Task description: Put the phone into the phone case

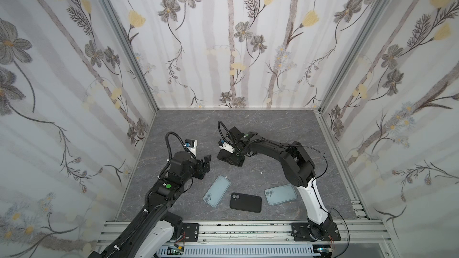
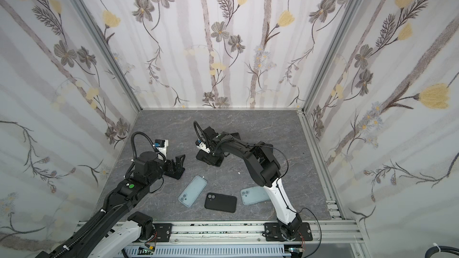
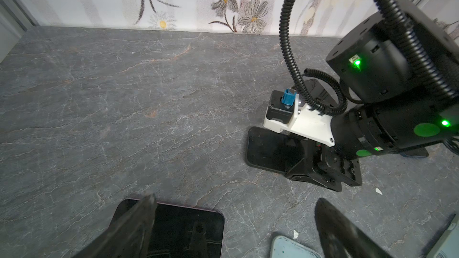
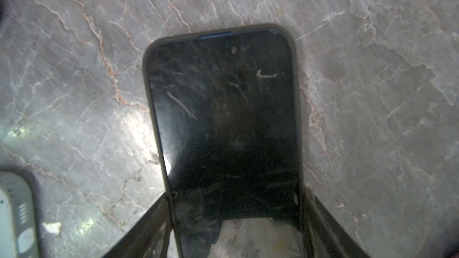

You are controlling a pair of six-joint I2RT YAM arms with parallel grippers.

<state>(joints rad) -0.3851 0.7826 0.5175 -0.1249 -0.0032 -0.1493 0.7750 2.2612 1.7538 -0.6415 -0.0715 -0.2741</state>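
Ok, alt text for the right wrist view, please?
A dark phone lies screen up on the grey table, one end between the fingers of the right gripper; contact is unclear. A pale case shows at the edge.

Tabletop (image 1: 273,130): dark grey marble, pale and rust veins.
Walls (image 1: 211,45): white paper, taupe stripes, grey flowers, yellow tulips.
Black case (image 1: 246,202): matte black.
Left pale case (image 1: 217,191) and right pale case (image 1: 280,194), flanking it: translucent pale blue-grey.
Phone (image 4: 223,107), beyond the black case: glossy black screen, whitish scratches, blue strip on one edge.
Left arm (image 1: 178,165) and right arm (image 1: 293,162): black, white links, green dots.
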